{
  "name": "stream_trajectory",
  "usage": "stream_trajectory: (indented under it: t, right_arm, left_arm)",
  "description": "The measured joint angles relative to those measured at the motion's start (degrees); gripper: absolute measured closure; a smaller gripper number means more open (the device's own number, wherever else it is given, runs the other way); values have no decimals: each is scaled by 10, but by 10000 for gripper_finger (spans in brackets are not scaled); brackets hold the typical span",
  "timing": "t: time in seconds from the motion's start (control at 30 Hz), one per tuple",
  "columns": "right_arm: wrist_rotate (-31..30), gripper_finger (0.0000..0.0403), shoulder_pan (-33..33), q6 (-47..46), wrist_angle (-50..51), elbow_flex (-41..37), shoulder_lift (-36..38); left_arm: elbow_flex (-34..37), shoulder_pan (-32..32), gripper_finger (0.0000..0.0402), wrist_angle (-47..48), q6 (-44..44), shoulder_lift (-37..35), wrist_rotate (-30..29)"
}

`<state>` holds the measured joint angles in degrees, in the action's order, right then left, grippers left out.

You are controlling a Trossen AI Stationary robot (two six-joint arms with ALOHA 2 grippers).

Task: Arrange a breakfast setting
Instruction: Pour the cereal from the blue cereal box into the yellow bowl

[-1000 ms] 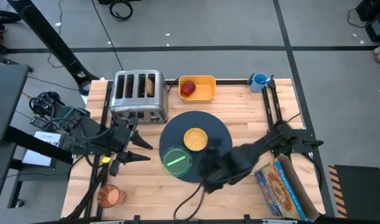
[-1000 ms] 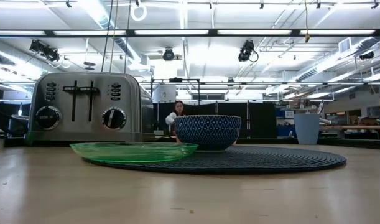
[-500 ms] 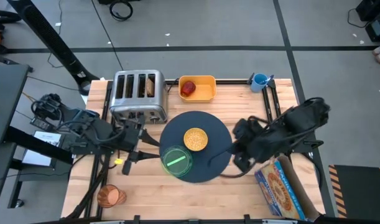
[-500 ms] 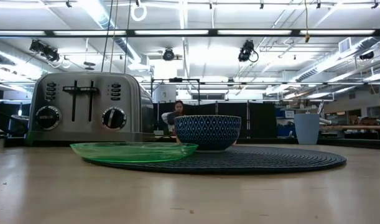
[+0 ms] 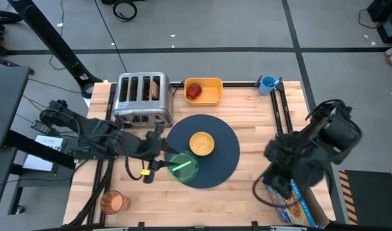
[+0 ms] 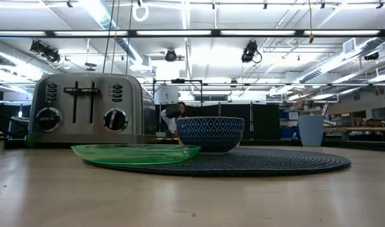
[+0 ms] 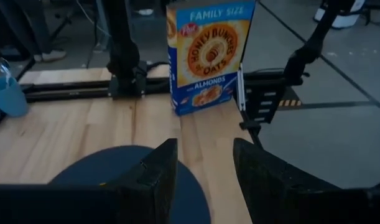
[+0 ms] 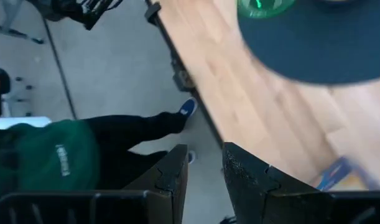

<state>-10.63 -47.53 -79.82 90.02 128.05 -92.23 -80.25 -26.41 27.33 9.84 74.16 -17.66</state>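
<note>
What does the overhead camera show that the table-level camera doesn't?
Only the high view shows the left end effector beside the green plate, the right arm by the cereal box, the apple and the amber cup. Only the low view shows the bowl's blue pattern. Both show the toaster, bowl and mat.
</note>
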Motion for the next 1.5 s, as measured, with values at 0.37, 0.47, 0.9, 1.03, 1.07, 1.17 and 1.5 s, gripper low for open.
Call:
stream_trajectory:
  t: [0.37, 0.47, 0.9, 1.03, 1.07, 1.17, 1.5]
  right_arm:
    - [58, 314, -103, -197, -2, -19, 55]
    - [107, 318, -116, -271, -2, -88, 88]
    - [168, 309, -89, -479, -34, -263, 179]
    - [217, 303, -71, -480, -1, -282, 161]
    - [227, 302, -65, -478, -3, -286, 160]
    - [236, 298, -51, -463, -10, -294, 153]
    - [179, 296, -36, -434, 0, -310, 135]
  left_arm:
    - [0, 3, 240, -5, 46, 23, 0]
    - [0, 2, 240, -10, 49, 23, -1]
    - [-1, 5, 240, -10, 37, 25, -1]
    - [-1, 6, 240, -9, 30, 25, 0]
    - [-1, 6, 240, -9, 30, 25, 0]
    - [-1, 6, 240, -9, 22, 25, -1]
    - [-1, 18, 240, -9, -1, 24, -1]
